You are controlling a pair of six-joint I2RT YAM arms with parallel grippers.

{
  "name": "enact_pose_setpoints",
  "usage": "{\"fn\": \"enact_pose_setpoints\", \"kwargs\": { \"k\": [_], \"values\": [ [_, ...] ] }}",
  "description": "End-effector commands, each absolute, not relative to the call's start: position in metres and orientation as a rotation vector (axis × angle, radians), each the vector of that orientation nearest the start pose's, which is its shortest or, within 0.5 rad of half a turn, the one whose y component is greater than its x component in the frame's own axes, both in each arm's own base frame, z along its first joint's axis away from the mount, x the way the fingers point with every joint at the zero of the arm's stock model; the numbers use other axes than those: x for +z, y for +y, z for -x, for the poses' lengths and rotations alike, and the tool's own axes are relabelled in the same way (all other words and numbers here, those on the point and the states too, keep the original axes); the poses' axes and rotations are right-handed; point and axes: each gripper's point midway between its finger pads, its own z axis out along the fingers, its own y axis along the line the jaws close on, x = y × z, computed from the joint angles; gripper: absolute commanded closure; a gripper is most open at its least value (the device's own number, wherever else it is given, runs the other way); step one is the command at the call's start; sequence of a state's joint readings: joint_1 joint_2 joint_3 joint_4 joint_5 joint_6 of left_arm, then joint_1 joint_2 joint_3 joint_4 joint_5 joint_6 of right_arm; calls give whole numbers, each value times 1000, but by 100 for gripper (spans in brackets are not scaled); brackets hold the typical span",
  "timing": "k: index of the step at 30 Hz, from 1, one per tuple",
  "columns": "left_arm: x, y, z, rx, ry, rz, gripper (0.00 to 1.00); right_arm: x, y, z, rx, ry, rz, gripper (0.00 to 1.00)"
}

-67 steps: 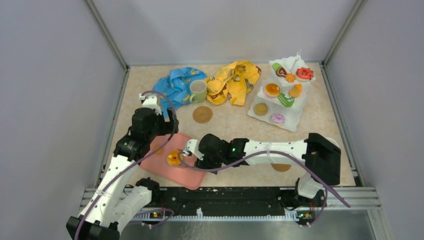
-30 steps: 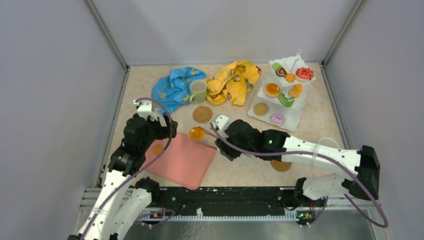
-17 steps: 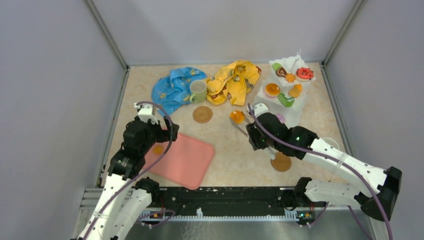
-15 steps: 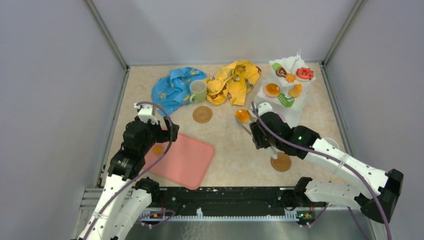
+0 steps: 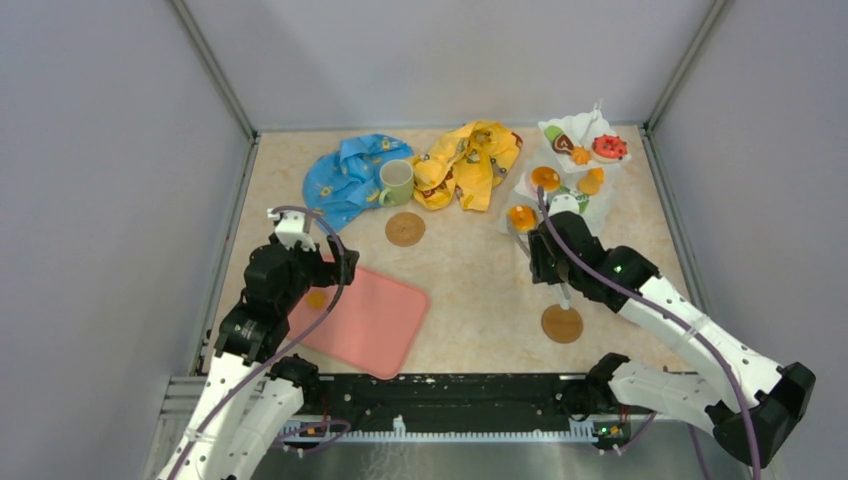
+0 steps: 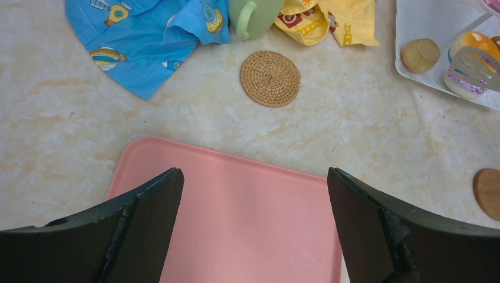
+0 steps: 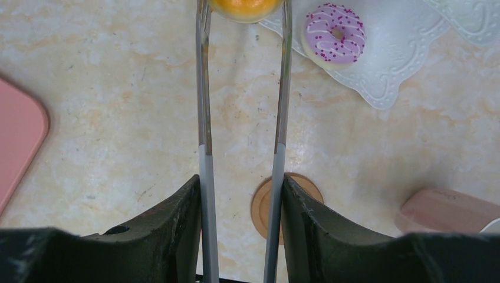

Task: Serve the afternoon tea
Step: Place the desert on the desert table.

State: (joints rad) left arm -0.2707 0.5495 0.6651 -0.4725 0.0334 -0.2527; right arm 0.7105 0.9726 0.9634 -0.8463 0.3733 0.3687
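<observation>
My right gripper [image 5: 541, 250] [image 7: 242, 183] is shut on metal tongs [image 7: 203, 88]. The tongs pinch an orange toy pastry [image 5: 521, 217] [image 7: 244, 6] over the near-left corner of the white three-tier stand [image 5: 583, 128] [image 7: 389, 53]. A purple donut [image 7: 334, 34] lies on the bottom tier beside it. Several pastries fill the upper tiers. My left gripper [image 5: 335, 262] [image 6: 253, 174] is open and empty above the pink tray [image 5: 370, 325] [image 6: 247, 224]. A small orange pastry [image 5: 317, 298] lies on the tray's left part. The pale green mug [image 5: 396, 182] stands at the back. A pink cup stands at the right.
One brown coaster [image 5: 405, 228] [image 6: 270, 78] lies in front of the green mug. Another coaster [image 5: 562, 323] [image 7: 261, 206] lies under my right arm. A blue cloth [image 5: 345, 170] and a yellow cloth [image 5: 470, 160] lie crumpled at the back. Grey walls enclose the table.
My right arm has carried the tongs with the orange pastry from the pink tray rightwards to the stand's bottom tier. My left gripper has barely moved.
</observation>
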Motion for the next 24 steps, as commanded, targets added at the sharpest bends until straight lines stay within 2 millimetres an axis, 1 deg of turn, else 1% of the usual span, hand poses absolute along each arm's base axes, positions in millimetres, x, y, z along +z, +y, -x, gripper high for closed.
{"fn": "enact_pose_setpoints", "kwargs": {
  "k": [1, 4, 12, 19, 24],
  "values": [
    [224, -86, -240, -390, 1899, -68, 1, 190, 120, -232, 106, 2276, 147, 63],
    [224, -85, -240, -387, 1898, -67, 1, 186, 114, -234, 94, 2286, 122, 63],
    [224, -87, -240, -391, 1899, -73, 1, 182, 98, -242, 63, 2285, 36, 62],
    [223, -88, -241, -395, 1900, -79, 1, 170, 94, -245, 62, 2302, -9, 62],
    [224, -89, -240, -399, 1897, -83, 1, 165, 82, -245, 31, 2317, -80, 62]
  ]
}}
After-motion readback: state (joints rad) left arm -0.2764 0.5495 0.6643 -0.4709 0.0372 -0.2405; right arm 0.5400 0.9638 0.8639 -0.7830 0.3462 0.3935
